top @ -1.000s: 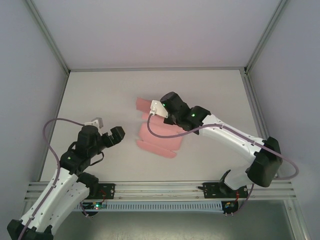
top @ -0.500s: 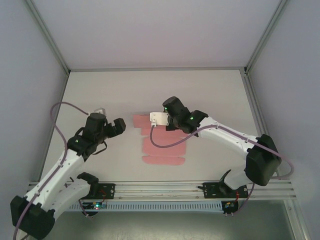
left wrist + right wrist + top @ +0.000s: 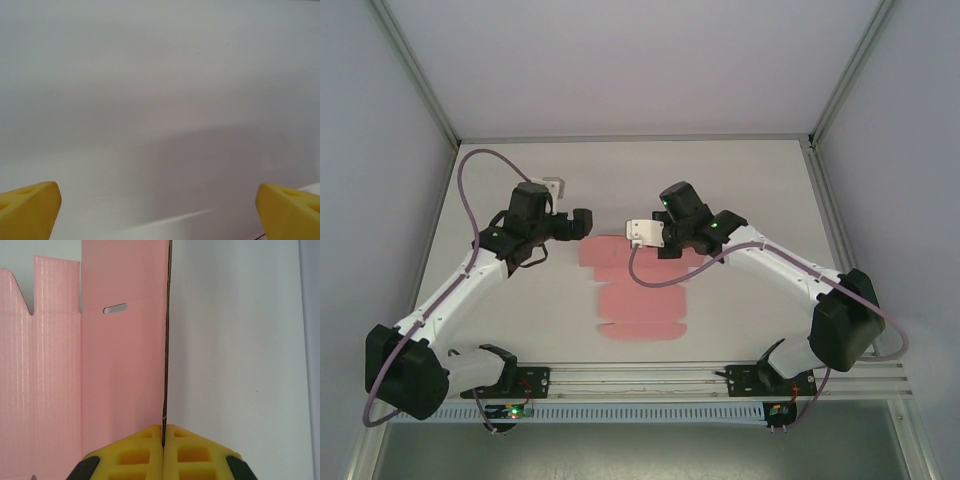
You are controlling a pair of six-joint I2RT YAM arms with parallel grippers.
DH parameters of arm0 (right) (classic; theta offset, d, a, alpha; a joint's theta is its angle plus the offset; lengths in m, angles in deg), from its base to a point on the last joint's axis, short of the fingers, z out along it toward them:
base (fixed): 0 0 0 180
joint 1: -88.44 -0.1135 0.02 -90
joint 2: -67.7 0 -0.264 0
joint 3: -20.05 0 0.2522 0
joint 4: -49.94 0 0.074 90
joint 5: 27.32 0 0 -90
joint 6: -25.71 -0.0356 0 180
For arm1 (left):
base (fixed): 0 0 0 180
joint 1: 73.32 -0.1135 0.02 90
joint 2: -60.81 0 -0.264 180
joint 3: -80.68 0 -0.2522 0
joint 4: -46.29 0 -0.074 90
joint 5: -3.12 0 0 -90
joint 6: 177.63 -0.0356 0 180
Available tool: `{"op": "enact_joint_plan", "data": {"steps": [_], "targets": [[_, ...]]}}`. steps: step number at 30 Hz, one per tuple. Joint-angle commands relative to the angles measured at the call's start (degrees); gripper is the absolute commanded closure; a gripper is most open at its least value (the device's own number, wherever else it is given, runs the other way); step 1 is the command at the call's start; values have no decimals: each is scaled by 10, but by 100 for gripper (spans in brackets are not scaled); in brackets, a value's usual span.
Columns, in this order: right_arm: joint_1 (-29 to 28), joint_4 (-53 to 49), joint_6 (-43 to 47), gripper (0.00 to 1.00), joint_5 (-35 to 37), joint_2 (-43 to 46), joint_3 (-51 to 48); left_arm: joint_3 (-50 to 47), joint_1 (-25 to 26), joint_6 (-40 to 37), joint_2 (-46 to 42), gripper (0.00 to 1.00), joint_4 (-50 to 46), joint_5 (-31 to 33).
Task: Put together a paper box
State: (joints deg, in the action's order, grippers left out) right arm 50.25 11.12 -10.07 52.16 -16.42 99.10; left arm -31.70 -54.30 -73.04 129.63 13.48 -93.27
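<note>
Grip on one panel of the paper box [image 3: 640, 300], set for a fold.

Opened out as a pink die-cut sheet, it hangs from the right tool between the two arms, held up off the table. The right tool [image 3: 164, 432] is clamped on a panel at the sheet's far right, the card showing edge-on between its yellow pads [image 3: 130, 455]. The left tool [image 3: 582, 222] hovers just beside the sheet's far left corner, jaws wide and holding nothing. To fold well, I judge the right should swing its panel about the crease rather than pull. The left should hold the neighbouring panel steady so the thin card neither slides nor buckles.
</note>
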Motion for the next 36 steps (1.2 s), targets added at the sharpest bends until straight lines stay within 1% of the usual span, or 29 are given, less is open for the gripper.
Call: {"op": "enact_joint_plan", "data": {"steps": [1,5,9,11,14,18,23,27,29,31,33,36], "targets": [[15,-1,-9,100,-64,25,13,17,-6,-70,16,0,13,-60],[20,1,-14,100,-75,32,14,12,-6,-84,19,1,10,-89],[21,-2,-18,100,-76,33,14,-2,-5,-96,11,2,32,-158],[21,-1,-22,100,-81,33,14,0,-4,-105,12,2,36,-181],[21,6,-37,100,-81,29,16,5,0,-135,21,4,31,-222],[22,14,-67,100,-77,21,27,28,22,-188,37,6,-11,-257],[23,13,-97,100,-81,9,40,40,52,-222,41,7,-16,-259],[24,8,-115,100,-58,-3,49,48,57,-215,38,9,-13,-240],[27,-6,-108,100,-57,-6,52,48,57,-211,29,12,-15,-216],[33,-18,-103,100,-67,-5,52,50,57,-215,13,13,-31,-176],[42,-28,-92,100,-91,-1,50,45,56,-226,-6,10,-44,-141],[50,-47,-65,100,-128,7,47,41,55,-240,-33,8,-61,-110]]}}
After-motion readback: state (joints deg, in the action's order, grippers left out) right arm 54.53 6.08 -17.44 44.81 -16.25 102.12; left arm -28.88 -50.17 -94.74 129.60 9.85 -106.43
